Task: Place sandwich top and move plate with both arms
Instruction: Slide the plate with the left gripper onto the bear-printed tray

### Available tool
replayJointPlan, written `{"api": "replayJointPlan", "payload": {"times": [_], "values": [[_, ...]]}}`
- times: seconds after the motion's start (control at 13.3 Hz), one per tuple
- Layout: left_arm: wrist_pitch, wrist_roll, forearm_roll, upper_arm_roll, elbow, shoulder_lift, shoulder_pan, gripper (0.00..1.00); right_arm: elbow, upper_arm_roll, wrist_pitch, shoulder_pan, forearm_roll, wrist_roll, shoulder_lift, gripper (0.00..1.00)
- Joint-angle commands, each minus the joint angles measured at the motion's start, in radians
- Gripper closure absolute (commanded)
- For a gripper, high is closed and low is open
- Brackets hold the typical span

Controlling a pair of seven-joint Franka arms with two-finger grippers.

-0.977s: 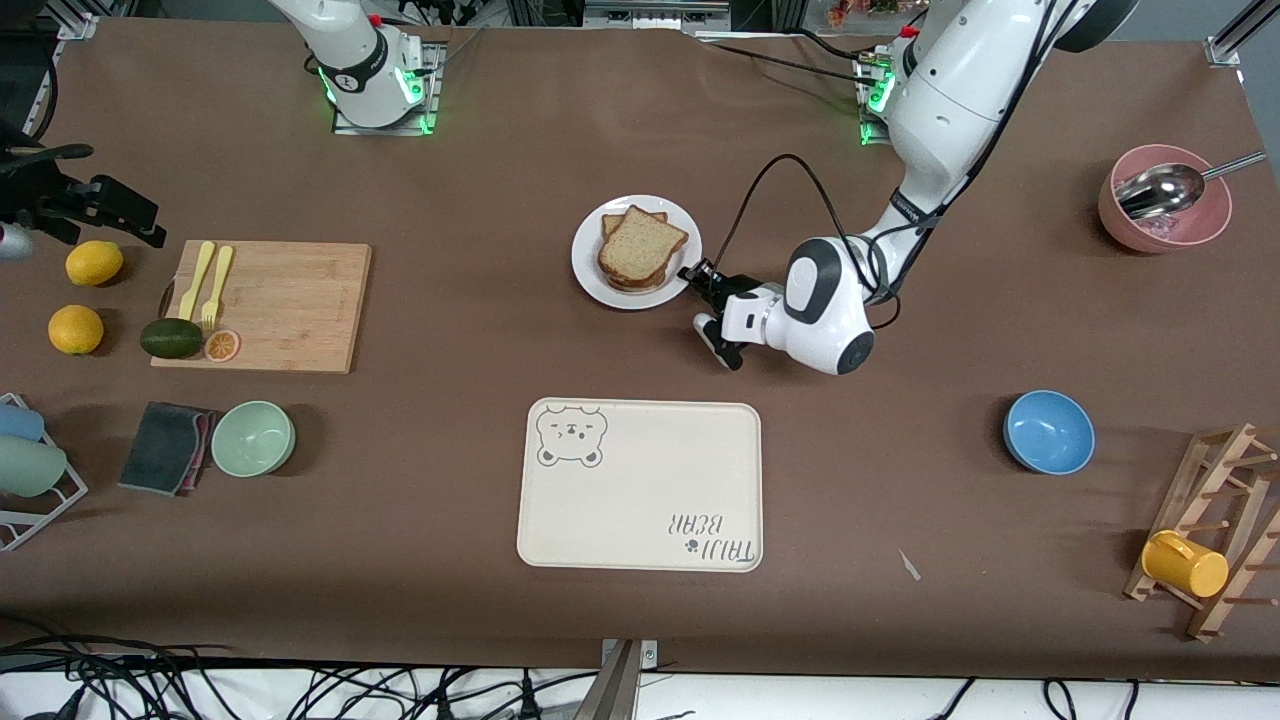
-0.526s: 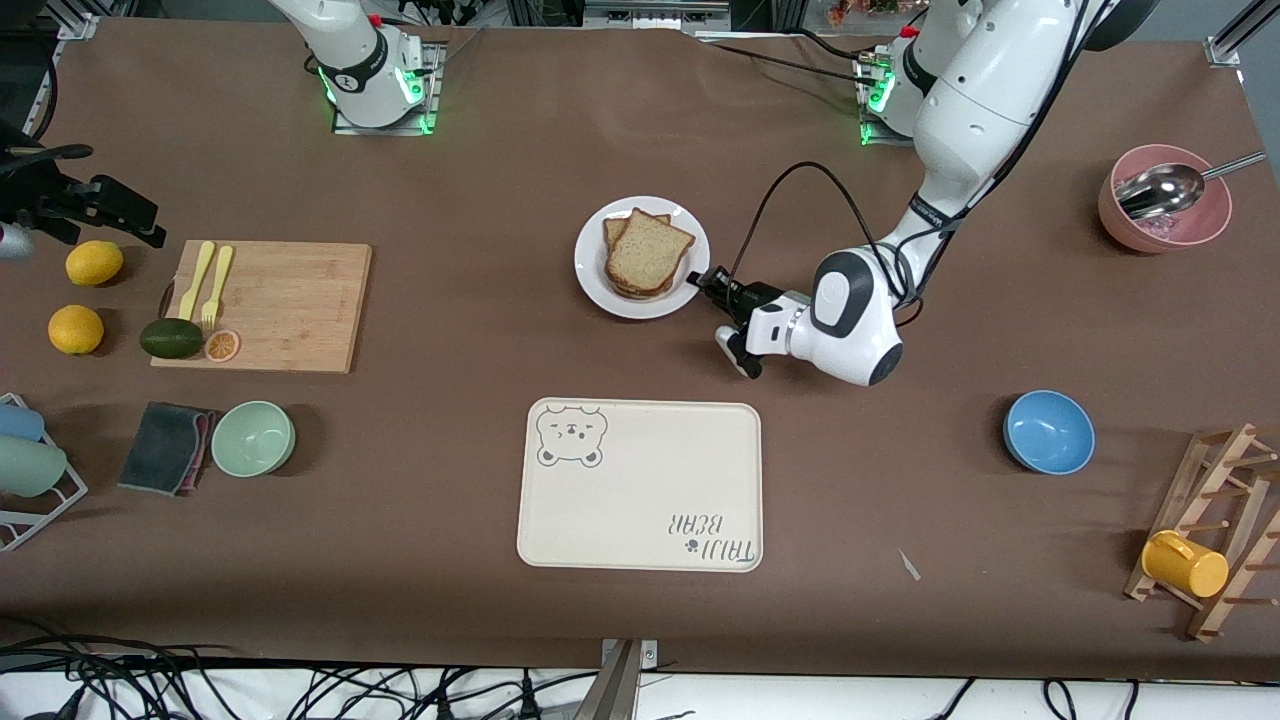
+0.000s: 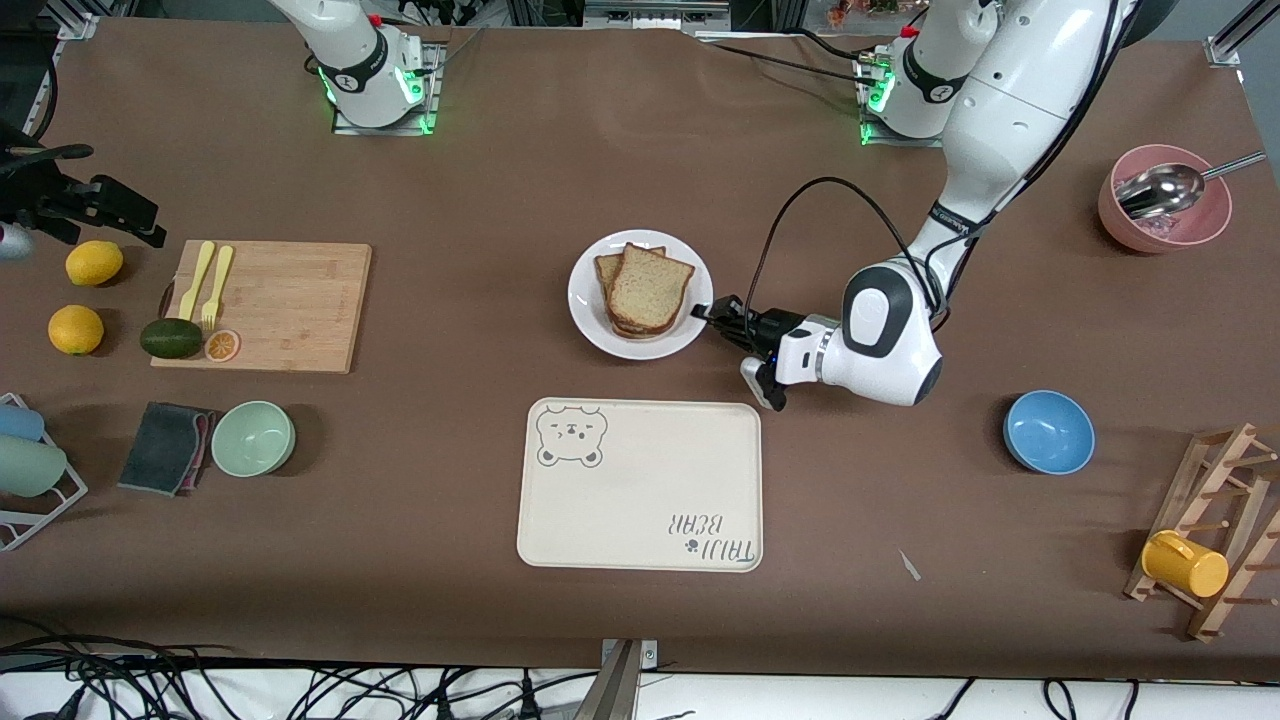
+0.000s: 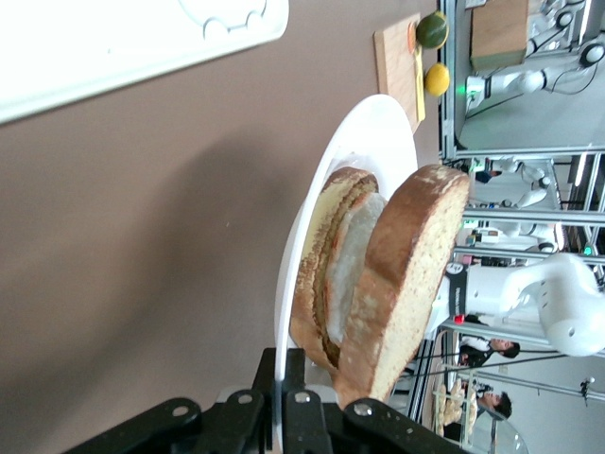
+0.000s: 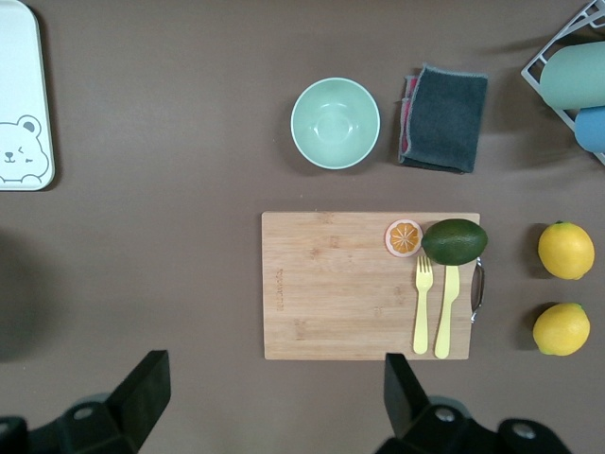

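Observation:
The white plate (image 3: 590,320) is held up above mid-table, just farther from the front camera than the bear-print tray (image 3: 640,485). It carries a stacked sandwich, and the sandwich top (image 3: 650,288), a speckled brown slice, lies on the stack slightly askew. My left gripper (image 3: 712,312) is shut on the plate's rim at the side toward the left arm's end. In the left wrist view the rim of the plate (image 4: 378,132) runs between the fingers (image 4: 317,421), with the sandwich top (image 4: 411,255) close by. My right gripper (image 5: 274,378) hangs open and empty high over the table beside the cutting board (image 5: 350,284).
The cutting board (image 3: 290,300) holds a yellow fork, a yellow knife, an avocado and an orange slice. Two lemons (image 3: 85,295) and a green bowl (image 3: 253,437) lie toward the right arm's end. A blue bowl (image 3: 1048,431), a pink bowl (image 3: 1115,215) with a ladle, and a wooden rack (image 3: 1215,530) stand toward the left arm's end.
My left gripper, still shut on the rim, has drawn the plate and sandwich nearer to the front camera, toward the tray. The right arm has not moved.

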Motion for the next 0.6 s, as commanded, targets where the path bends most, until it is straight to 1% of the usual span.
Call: {"api": "replayJointPlan", "payload": {"times": [0.0,0.23,0.45,0.53], "values": [[0.005,-0.054,-0.046,-0.003,0.103,0.069,-0.008,1.00,0.009,-0.001,-0.012,-0.004,0.016,0.006,0.000,0.00],[0.005,-0.125,-0.045,-0.003,0.218,0.141,-0.008,1.00,0.008,-0.001,-0.012,-0.004,0.016,0.006,0.000,0.00],[0.005,-0.226,-0.037,-0.001,0.367,0.239,-0.011,1.00,0.009,-0.001,-0.012,-0.004,0.016,0.006,0.000,0.00],[0.005,-0.238,-0.036,-0.001,0.389,0.249,-0.011,1.00,0.009,-0.001,-0.012,-0.004,0.016,0.006,0.002,0.00]]}}
